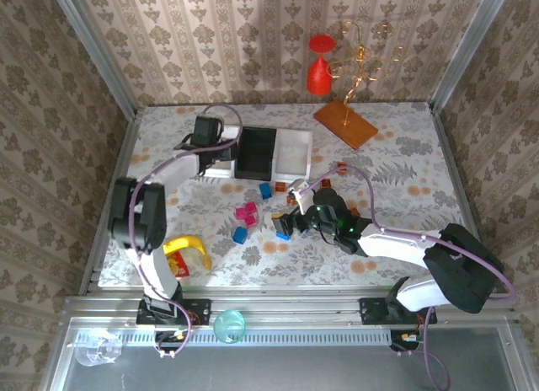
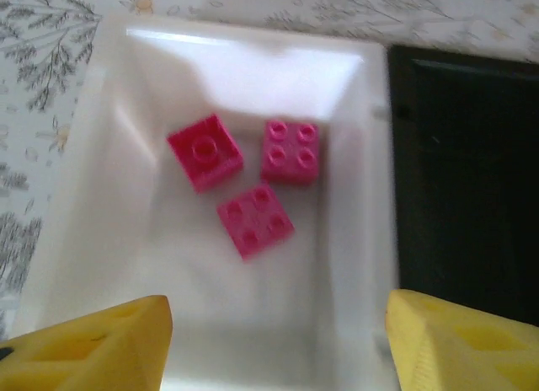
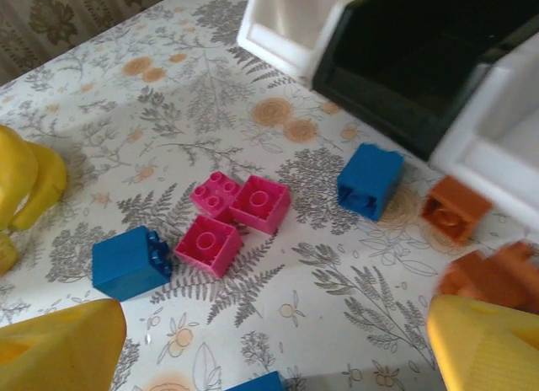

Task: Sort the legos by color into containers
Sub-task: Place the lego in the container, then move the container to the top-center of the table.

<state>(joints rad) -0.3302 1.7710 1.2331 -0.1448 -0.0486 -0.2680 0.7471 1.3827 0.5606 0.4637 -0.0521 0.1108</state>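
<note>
A yellow-and-red plastic toy (image 1: 187, 252) lies at the near left of the floral-patterned table (image 1: 404, 168). To its right, small plastic legos (image 1: 246, 211) are scattered loose on the middle of the table. A near blue brick (image 3: 130, 260) sits just beside a loose cluster of three magenta-pink bricks (image 3: 236, 216). A far blue brick (image 3: 370, 180) stands closer to the trays. Two brown-orange bricks (image 3: 455, 207) lie to the right of it, near each other.

The right gripper (image 3: 269, 345) hangs over the table just right of the cluster. Its yellow fingers (image 3: 59, 349) are spread wide, with nothing between them.

Farther back, three open-topped rectangular plastic containers stand side by side in a row: a left white tray (image 2: 101, 155), a black tray (image 1: 255, 152) in the middle and a right white tray (image 1: 293, 151). The left gripper (image 2: 278, 349) hovers above the left white tray, fingers parted and holding nothing. Three sorted magenta-pink bricks (image 2: 253, 176) lie on that tray's floor, close together.

At the far right, a flat orange-brown rectangular board (image 1: 345, 123) rests on the table.
</note>
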